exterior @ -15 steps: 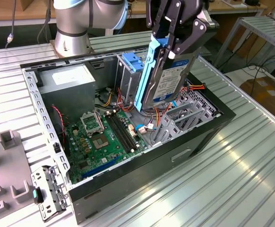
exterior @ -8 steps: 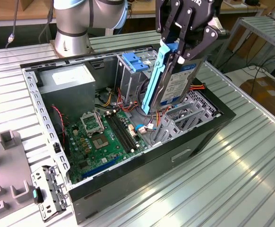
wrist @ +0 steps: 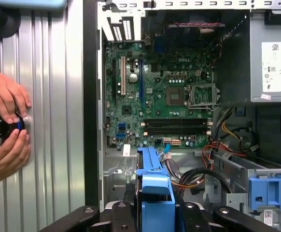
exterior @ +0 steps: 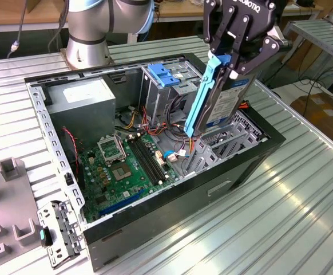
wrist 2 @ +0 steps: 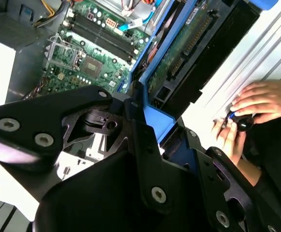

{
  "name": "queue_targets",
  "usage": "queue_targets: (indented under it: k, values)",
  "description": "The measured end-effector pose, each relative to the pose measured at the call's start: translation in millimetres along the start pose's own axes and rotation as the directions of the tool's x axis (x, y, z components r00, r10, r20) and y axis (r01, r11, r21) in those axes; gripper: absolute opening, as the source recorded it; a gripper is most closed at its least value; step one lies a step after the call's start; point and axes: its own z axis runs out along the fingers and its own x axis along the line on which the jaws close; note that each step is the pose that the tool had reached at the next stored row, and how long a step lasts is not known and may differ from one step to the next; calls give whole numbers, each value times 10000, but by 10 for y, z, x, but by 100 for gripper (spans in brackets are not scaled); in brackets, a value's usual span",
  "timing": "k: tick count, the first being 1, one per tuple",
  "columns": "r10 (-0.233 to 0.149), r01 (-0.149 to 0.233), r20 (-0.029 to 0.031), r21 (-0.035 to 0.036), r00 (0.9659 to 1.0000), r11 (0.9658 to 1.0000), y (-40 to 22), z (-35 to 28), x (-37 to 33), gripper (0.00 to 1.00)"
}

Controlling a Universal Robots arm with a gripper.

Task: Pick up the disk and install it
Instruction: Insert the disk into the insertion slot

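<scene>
The disk point(exterior: 221, 106) is a dark drive with bright blue side rails. It hangs on end, slightly tilted, over the drive cage point(exterior: 224, 146) at the exterior view's right of the open computer case point(exterior: 172, 200). My gripper point(exterior: 233, 60) is shut on its upper end, black fingers clamping both faces. The disk's lower end sits just above or at the cage's metal frame; contact is hidden. In the second wrist view the disk point(wrist 2: 181, 53) runs away from my gripper point(wrist 2: 152, 123) toward the case. In the first wrist view its blue rail point(wrist: 152, 181) rises between my fingers point(wrist: 126, 212).
The case holds a green motherboard point(exterior: 126, 166), a grey power supply point(exterior: 78, 97), loose cables and a paler blue bracket point(exterior: 163, 74). The arm's base point(exterior: 89, 34) stands behind it. A person's hands point(wrist: 5, 125) hold a small black knob on the ribbed table beside the case.
</scene>
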Motion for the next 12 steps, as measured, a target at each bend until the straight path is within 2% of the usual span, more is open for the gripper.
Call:
queue_targets:
  k: [3,7,12]
  values:
    - [-1,1,-4,1,10000,10000,-89,12,-3,37]
    - [0,0,-24,1,10000,10000,-129,42,4,37]
    - [0,0,-26,1,10000,10000,-228,78,16,37]
